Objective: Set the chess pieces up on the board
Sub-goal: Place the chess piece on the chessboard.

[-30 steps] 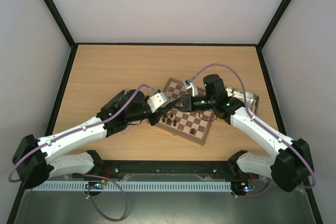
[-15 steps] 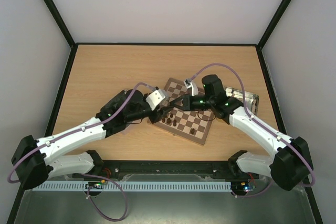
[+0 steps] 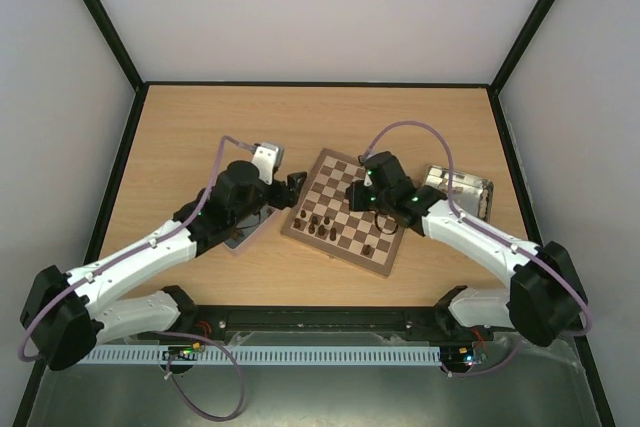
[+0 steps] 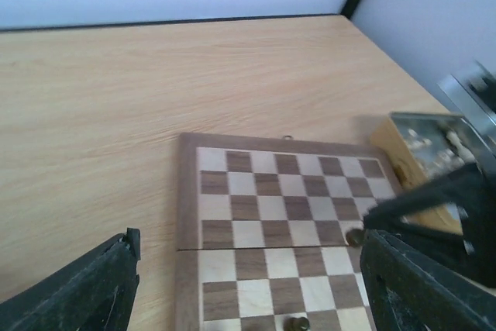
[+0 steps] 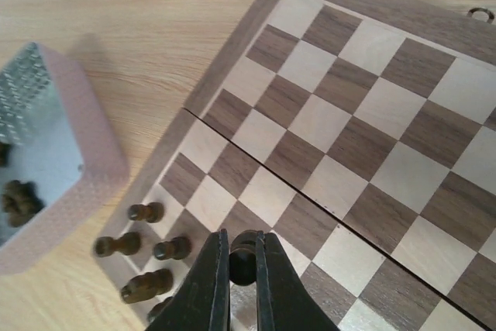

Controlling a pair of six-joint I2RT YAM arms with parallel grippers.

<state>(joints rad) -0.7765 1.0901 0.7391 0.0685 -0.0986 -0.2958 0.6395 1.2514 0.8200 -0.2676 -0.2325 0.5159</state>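
While the right jaws are gripping a piece (image 5: 242,257) over the board (image 5: 333,137), the left jaws are gaping. Careless lowering could be toppling neighbours (image 5: 172,249)

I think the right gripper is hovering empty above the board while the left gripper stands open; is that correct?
Not quite. The right gripper is not empty: its jaws are shut on a dark chess piece, as the right wrist view shows. The rest holds: it is above the board, and the left gripper stands open.
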